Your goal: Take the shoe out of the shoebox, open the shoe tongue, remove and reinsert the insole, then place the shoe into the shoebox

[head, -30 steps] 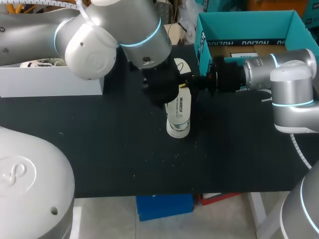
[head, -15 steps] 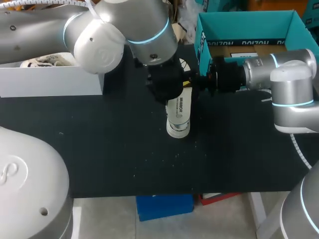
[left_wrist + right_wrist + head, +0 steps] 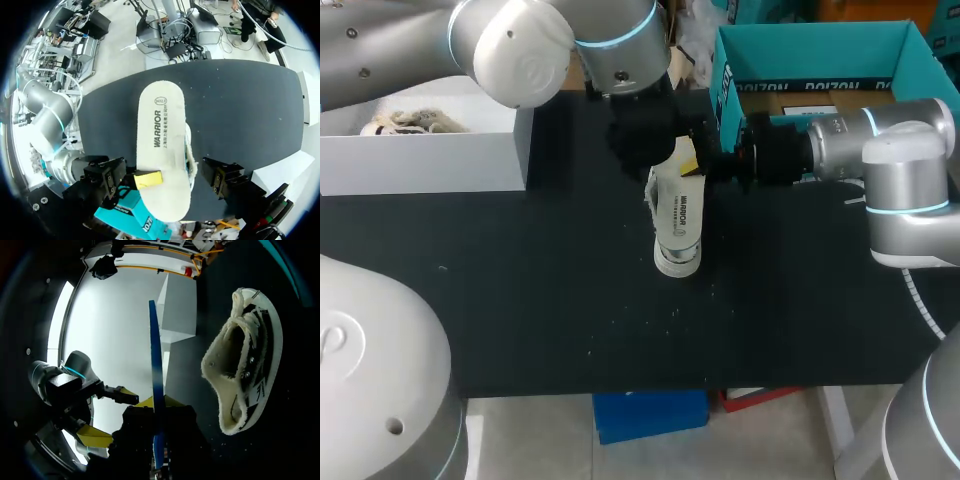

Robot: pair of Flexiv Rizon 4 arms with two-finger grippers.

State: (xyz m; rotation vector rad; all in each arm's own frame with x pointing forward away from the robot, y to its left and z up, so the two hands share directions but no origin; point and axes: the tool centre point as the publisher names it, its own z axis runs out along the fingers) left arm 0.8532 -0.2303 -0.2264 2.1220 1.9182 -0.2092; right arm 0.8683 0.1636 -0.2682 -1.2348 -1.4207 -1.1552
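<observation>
- The right gripper (image 3: 157,402) is clamped on the insole (image 3: 154,350). A yellow tip presses each face, and the insole runs edge-on straight ahead of it.
- In the left wrist view, one of its fingertips (image 3: 147,179) lies flat on the printed face of the insole (image 3: 162,135), at the end nearest both grippers.
- The left gripper (image 3: 162,177) is spread wide and holds nothing. It has one finger on each side of the insole, and neither touches it.
- From above, the left gripper (image 3: 645,150) sits just beside the right gripper (image 3: 705,160), over the held end of the insole (image 3: 678,210).
- The shoe (image 3: 245,365) lies on the table (image 3: 520,300) below the right gripper, with its opening turned toward the insole.
- Ahead of the left gripper, only a laced edge of the shoe (image 3: 190,155) shows from under the insole.
- The teal shoebox (image 3: 810,45) stands open just behind the right gripper.
- A white box (image 3: 420,165) sits well apart, on the left gripper's outer side.
</observation>
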